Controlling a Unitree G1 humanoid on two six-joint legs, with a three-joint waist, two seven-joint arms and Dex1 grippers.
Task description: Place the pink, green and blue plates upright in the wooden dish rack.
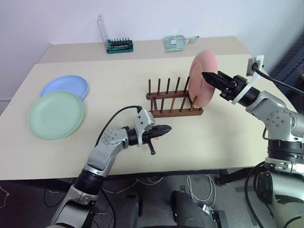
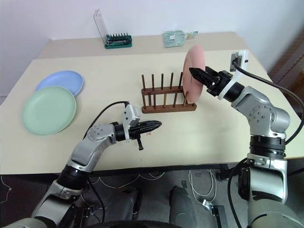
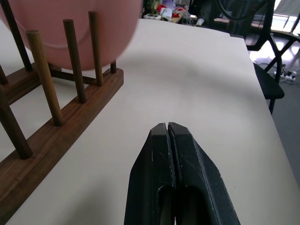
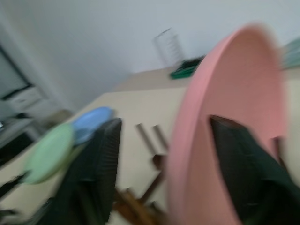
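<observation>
Pink plate [image 1: 201, 78] stands stiff, probably slippery, in the wooden dish rack [image 1: 173, 105]; right jaws straddle its rim, seemingly loosened; left jaws shut, empty.

On the beige table [image 1: 118, 80], the pink plate [image 1: 199, 76] stands upright at the right end of the wooden dish rack [image 1: 173, 102], its lower edge among the pegs. The right gripper [image 1: 207, 76] sits at the plate's face, one black finger crossing in front of it. The left gripper [image 1: 166, 130] hangs just in front of the rack, fingers pressed together, pointing right. The green plate [image 1: 55, 114] lies flat at the table's left, overlapping the blue plate [image 1: 65, 86] behind it. A green-based tool holder [image 1: 118, 45] and a clear packet [image 1: 176, 42] rest on the far table.
</observation>
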